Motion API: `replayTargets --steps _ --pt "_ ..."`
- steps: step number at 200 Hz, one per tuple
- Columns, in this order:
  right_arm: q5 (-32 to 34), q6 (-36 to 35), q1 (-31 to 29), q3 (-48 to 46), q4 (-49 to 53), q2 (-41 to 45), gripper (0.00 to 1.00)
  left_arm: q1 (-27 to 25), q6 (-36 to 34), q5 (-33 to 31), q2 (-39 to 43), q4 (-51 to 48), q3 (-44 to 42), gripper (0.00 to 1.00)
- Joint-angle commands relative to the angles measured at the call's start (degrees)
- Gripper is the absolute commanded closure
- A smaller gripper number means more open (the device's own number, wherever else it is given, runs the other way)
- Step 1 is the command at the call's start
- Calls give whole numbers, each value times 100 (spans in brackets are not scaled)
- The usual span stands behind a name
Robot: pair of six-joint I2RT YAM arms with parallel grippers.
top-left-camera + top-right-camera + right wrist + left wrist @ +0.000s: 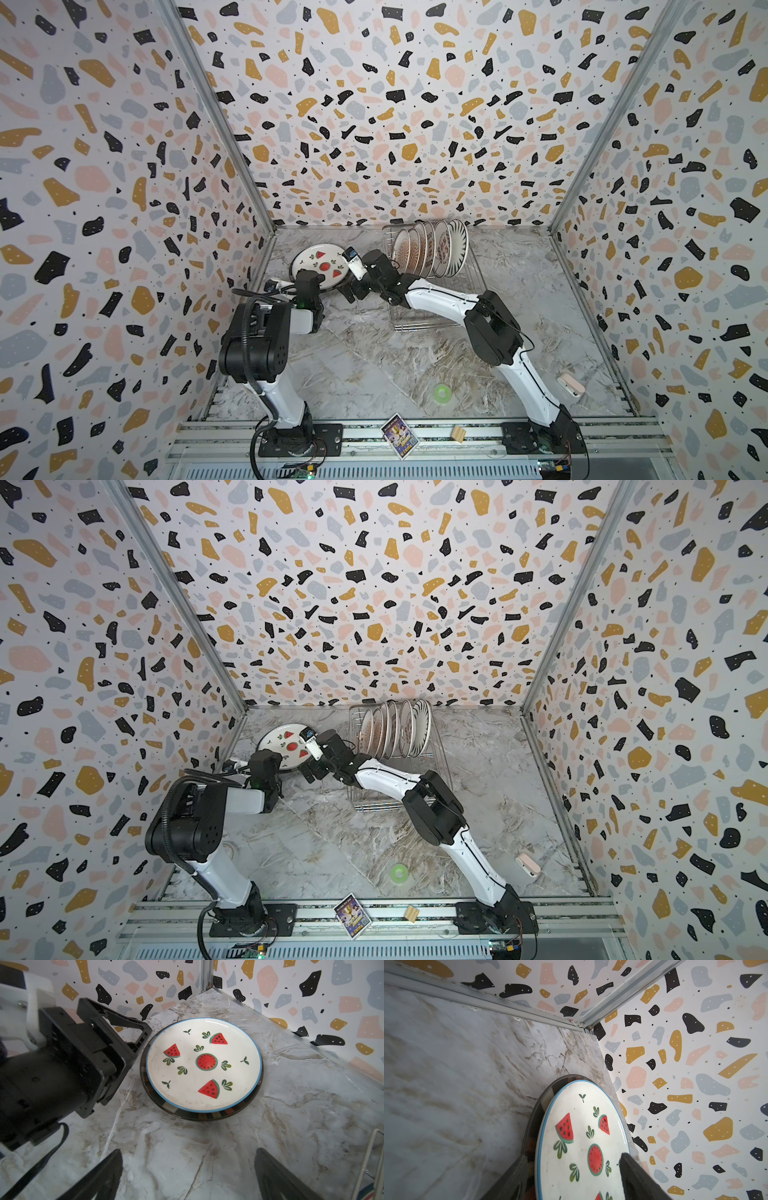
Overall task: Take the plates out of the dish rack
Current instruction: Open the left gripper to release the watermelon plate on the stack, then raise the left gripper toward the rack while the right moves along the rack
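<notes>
Watermelon plate [203, 1064]: lies flat in the far left corner of the marble table [374, 365]; stacked right on top of a dark-rimmed plate [207, 1114], whose rim shows along part of its edge
Plates in rack [432, 249]: about six stand on edge in a row at the far end of the dish rack [428, 326]; close together, leaning slightly; the near part of the rack holds none
Dish rack place: far middle of the table in both top views; well to the right of the stacked pair
Left gripper [574, 1157]: at the near edge of the watermelon plate; jaws spread wide, one finger [637, 1176] over the plate's face, the other blurred beside the stack; not pinching the plate
Right gripper [187, 1178]: between the stack and the rack, low over bare table; jaws fully apart; nothing between them
Green ring [443, 392]: alone near the front of the table
</notes>
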State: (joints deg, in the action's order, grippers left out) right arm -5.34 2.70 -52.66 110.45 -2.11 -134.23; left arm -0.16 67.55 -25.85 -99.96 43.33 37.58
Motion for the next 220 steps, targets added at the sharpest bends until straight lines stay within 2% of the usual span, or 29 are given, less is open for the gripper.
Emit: replayTargets --steps 1,32,51,59,97,140,155,174,188,220 --pt "152 -142 -103 -239 -238 811 0 14 -181 -47 405 128 -169 18" --pt "182 -151 -184 -1070 -836 1480 0 15 -492 130 1075 -123 -390 6" --pt "243 -156 -228 -1668 -1184 1986 0 11 -677 330 1515 -235 -559 4" --pt "294 -157 -238 -1957 -1390 2221 0 11 -724 425 1703 -283 -629 0" --pt "688 -166 -258 -3287 -2112 3400 1 8 -1233 1136 2658 -271 -1016 0" --pt "1582 -121 -185 -4253 -2067 4593 1 -146 -1472 2315 3490 693 -1517 0" --pt "1754 -56 26 -4562 -2069 4973 1 -395 -1645 2623 3644 811 -1475 0" --pt "1529 193 518 -4787 -1842 5355 1 -876 -2088 2793 3791 721 -1319 0" --pt "1313 360 931 -4896 -1690 5557 1 -1266 -2351 2757 3932 651 -1254 0" --pt "1286 638 1733 -4933 -1364 5719 1 -2158 -2721 2481 4119 818 -1251 0"
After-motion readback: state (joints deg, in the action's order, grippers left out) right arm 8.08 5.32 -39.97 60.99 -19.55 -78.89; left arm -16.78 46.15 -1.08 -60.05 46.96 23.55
